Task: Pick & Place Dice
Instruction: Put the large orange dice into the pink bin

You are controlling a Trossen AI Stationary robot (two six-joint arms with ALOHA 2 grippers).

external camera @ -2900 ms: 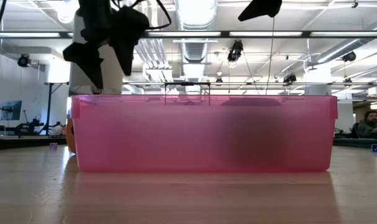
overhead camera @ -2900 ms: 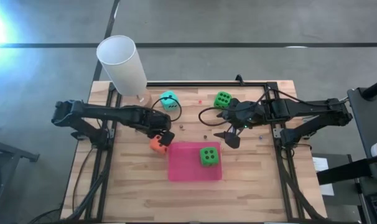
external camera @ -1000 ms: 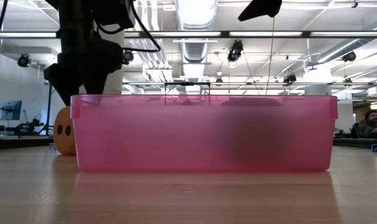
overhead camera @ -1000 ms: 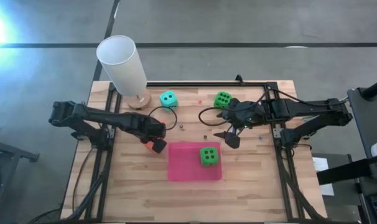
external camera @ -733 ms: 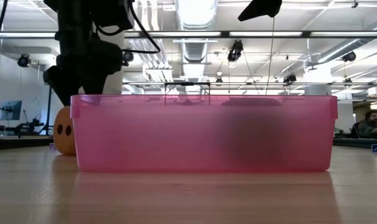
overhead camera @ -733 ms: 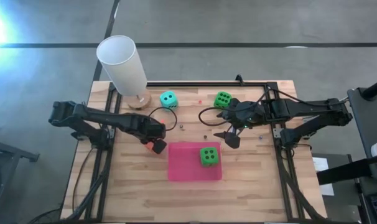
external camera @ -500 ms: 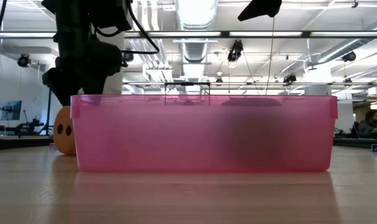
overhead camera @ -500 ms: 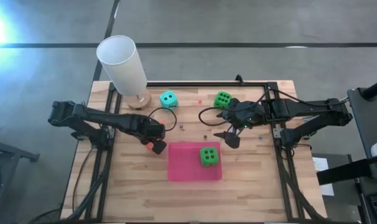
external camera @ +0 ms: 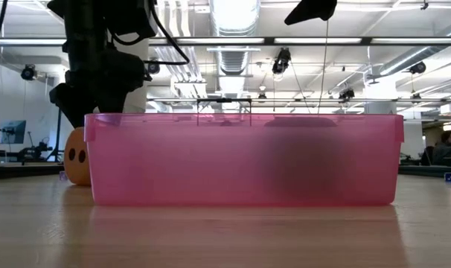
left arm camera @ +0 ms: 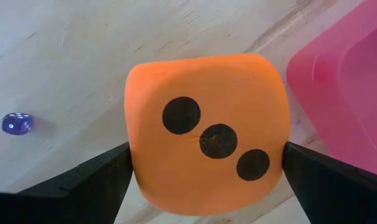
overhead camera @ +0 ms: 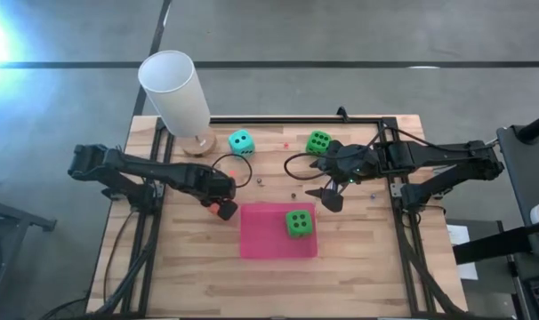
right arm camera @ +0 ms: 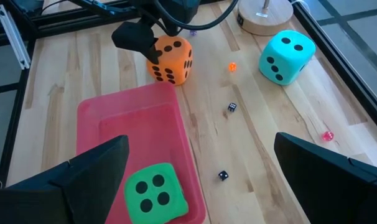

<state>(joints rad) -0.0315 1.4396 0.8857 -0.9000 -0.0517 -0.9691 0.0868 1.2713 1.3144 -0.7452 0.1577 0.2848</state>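
Four dice in play: orange, teal, two green.
high view: left gripper (overhead camera: 218,205) is sitting low over the orange die (overhead camera: 226,212), fingers spread around it, just beside the pink bin (overhead camera: 261,240) corner. One green die (overhead camera: 297,222) is lying inside the bin. Teal die (overhead camera: 241,142) and second green die (overhead camera: 319,142) are resting on the worktop (overhead camera: 358,267) toward the far edge, well apart. Right gripper (overhead camera: 327,196) is hovering spread near the bin's far right corner. White lamp (overhead camera: 173,92) is standing at far left.
low view: orange die (external camera: 77,156) is peeking out beside the bin wall (external camera: 240,160); left arm is hanging above it.
left wrist view: orange die (left arm camera: 207,134) is showing three pips, fingers (left arm camera: 83,180) flanking both sides, jaws wide, contact unclear. Small blue die (left arm camera: 17,123) is lying nearby.
right wrist view: orange die (right arm camera: 170,60) is sitting by the bin corner, teal die (right arm camera: 286,56) apart, green die (right arm camera: 153,191) in the bin.
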